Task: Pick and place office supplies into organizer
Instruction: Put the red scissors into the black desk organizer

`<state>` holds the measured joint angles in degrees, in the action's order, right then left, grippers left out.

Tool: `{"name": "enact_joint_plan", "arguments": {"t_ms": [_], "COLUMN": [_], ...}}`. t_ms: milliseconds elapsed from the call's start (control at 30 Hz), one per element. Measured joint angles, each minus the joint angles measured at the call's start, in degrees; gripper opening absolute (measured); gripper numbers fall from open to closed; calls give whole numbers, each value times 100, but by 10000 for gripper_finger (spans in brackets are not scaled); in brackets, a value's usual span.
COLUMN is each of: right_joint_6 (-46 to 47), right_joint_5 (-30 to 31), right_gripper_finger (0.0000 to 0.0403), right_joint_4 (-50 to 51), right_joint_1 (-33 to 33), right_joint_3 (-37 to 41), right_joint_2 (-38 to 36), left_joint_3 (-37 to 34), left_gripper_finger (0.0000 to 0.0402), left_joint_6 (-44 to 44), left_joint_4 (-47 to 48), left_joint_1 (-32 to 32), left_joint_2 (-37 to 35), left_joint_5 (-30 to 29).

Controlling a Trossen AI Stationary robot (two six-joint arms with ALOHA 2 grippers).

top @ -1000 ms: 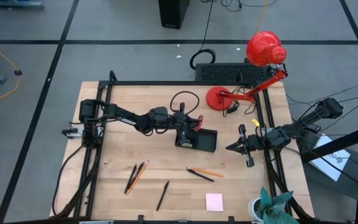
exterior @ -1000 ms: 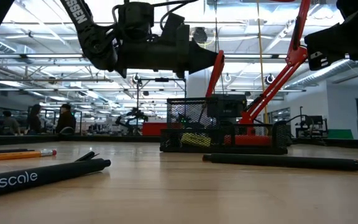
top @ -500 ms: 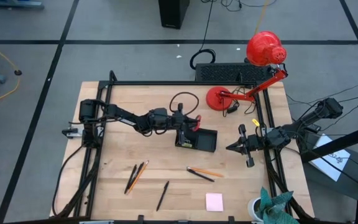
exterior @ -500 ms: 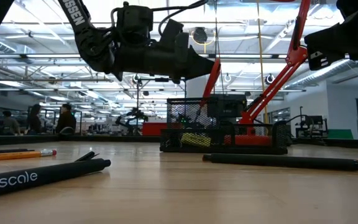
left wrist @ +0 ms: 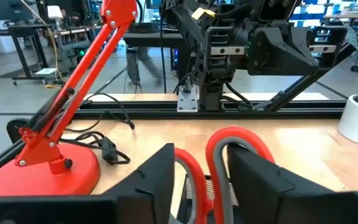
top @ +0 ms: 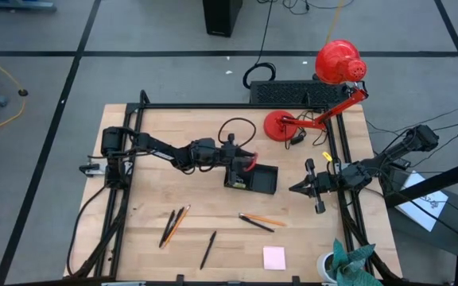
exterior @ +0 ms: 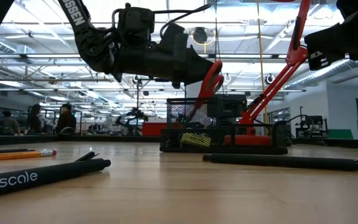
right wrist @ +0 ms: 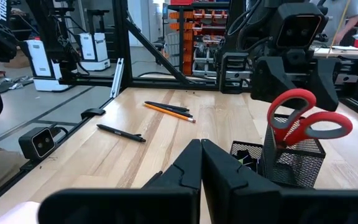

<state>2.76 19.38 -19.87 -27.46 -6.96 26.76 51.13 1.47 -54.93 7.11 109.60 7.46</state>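
The red-handled scissors (right wrist: 297,118) stand blades down in the taller mesh section of the black organizer (top: 254,179), handles up and leaning. My left gripper (left wrist: 204,180) reaches level from the table's left, open, with the two handle loops (left wrist: 229,140) between its fingers. In the low view the handles (exterior: 207,78) sit right at its fingertips (exterior: 213,65). My right gripper (top: 293,189) waits shut at the table's right edge, clear of everything. My left gripper's fingers stand level on either side of the scissors' handle loops (left wrist: 188,177), coming from the table's left. Whether a finger still touches a loop, I cannot tell. The scissors rest in the organizer's tall section (right wrist: 291,162), tilted.
Pens and pencils lie on the near half of the table (top: 173,226) (top: 207,249) (top: 261,221), with a pink sticky-note pad (top: 273,257) at the near right. A red desk lamp (top: 281,125), a black cable loop (top: 237,127) and a black slab (top: 293,93) are at the far side.
My left gripper has opened while staying in place over the organizer. The scissors' handles have turned about and sunk a little, now showing their loop shape and leaning in the tall section.
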Motion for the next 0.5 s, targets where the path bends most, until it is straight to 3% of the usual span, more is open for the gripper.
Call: {"name": "enact_joint_plan", "arguments": {"t_ms": [300, 500], "right_joint_6": [-35, -42], "right_joint_5": [2, 2], "right_gripper_finger": [0, 0], "right_joint_4": [0, 4], "right_joint_1": [0, -2], "right_joint_3": [0, 0], "right_joint_2": [-2, 0], "left_joint_3": [218, 251], "left_gripper_finger": [216, 231], "left_joint_6": [326, 512], "left_joint_4": [-34, 234], "left_joint_1": [-11, -11], "left_joint_2": [0, 0], "left_joint_5": [157, 153]}}
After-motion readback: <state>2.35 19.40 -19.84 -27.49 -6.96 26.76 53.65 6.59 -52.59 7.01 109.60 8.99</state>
